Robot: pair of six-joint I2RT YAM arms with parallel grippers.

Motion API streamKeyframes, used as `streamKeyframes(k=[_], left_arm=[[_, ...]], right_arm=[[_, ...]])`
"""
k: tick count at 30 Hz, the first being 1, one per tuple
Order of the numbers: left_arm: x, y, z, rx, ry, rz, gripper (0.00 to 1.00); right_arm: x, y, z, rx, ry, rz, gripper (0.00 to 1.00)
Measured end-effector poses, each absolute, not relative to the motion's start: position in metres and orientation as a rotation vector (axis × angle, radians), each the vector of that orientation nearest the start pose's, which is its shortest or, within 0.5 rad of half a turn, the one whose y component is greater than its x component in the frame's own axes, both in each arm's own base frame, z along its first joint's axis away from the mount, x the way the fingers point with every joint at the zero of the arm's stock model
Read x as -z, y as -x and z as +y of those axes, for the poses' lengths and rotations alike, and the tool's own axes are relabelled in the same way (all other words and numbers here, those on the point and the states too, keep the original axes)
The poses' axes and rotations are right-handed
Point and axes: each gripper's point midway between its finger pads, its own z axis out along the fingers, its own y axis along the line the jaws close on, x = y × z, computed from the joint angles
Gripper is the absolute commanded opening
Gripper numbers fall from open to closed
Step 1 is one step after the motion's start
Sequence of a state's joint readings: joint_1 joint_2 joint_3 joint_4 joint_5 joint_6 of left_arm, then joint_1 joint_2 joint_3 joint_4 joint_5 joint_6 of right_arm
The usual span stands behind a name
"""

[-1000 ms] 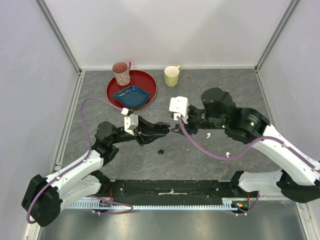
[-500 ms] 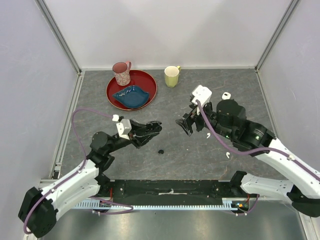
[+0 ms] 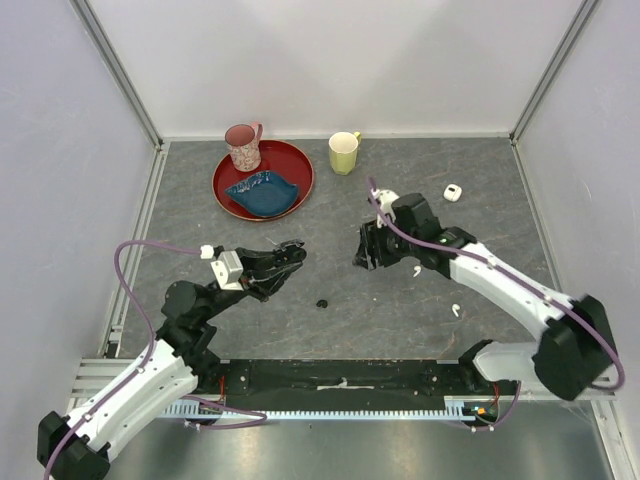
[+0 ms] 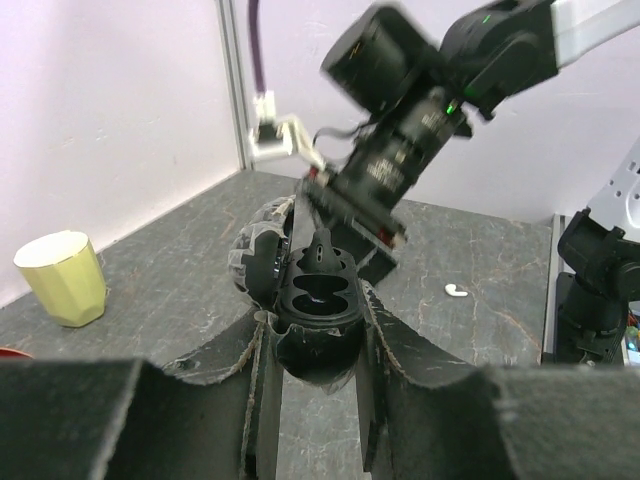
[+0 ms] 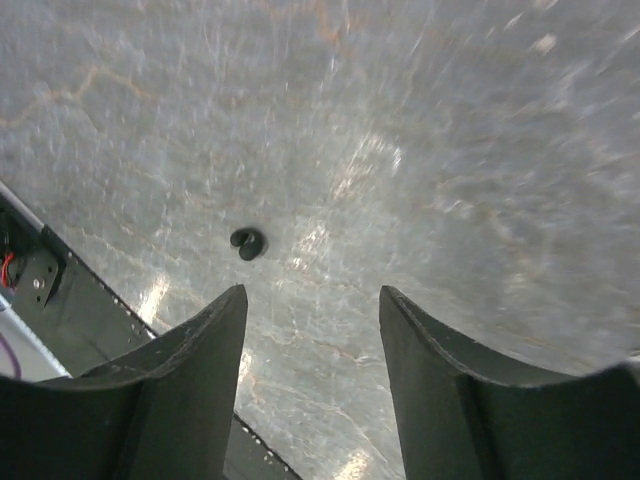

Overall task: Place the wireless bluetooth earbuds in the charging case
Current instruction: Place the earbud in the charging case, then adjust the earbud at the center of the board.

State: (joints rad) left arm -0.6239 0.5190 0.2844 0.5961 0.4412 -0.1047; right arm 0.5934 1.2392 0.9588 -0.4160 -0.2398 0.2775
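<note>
My left gripper (image 3: 288, 256) is shut on a black earbud case (image 4: 318, 300), lid open, with one earbud seated and one empty socket showing. It holds the case above the table, left of centre. My right gripper (image 3: 364, 252) is open and empty, pointing down at the table (image 5: 312, 300). A small black earbud (image 3: 322, 302) lies between the grippers and shows in the right wrist view (image 5: 247, 243). Two white earbuds lie on the table, one by my right arm (image 3: 417, 270) and one nearer the front (image 3: 456, 310), also in the left wrist view (image 4: 457, 291). The white charging case (image 3: 453, 192) sits at the back right.
A red plate (image 3: 292, 158) at the back left holds a blue dish (image 3: 262, 192) and a pink mug (image 3: 242, 146). A yellow-green mug (image 3: 343, 153) stands beside it, also in the left wrist view (image 4: 62, 277). Walls close in the back and sides.
The grippers met at the table's middle and have drawn apart. The left arm pulled back to the left with the black case. The right arm swung round, uncovering the white case.
</note>
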Motion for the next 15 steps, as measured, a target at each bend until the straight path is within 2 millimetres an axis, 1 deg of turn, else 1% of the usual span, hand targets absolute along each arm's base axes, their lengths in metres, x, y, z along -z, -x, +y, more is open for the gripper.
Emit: streamKeyframes(k=[2, 5, 7, 10, 15], left_arm=[[-0.288, -0.175, -0.223, 0.892, -0.704, 1.094, 0.02], [-0.286, -0.174, -0.221, 0.889, -0.701, 1.099, 0.02], [-0.285, -0.173, -0.221, 0.889, -0.702, 1.104, 0.02], [-0.283, -0.174, -0.220, 0.886, -0.698, 1.111, 0.02], [-0.280, -0.175, -0.220, 0.884, -0.694, 1.121, 0.02]], right_arm=[[-0.136, -0.250, 0.247, -0.788, 0.503, 2.387, 0.58], [-0.107, -0.238, 0.257, -0.880, 0.503, 2.484, 0.57], [-0.095, -0.235, 0.265, -0.940, 0.501, 2.518, 0.55], [-0.083, -0.234, 0.279, -1.021, 0.500, 2.542, 0.54], [-0.064, -0.229, 0.294, -1.074, 0.506, 2.581, 0.51]])
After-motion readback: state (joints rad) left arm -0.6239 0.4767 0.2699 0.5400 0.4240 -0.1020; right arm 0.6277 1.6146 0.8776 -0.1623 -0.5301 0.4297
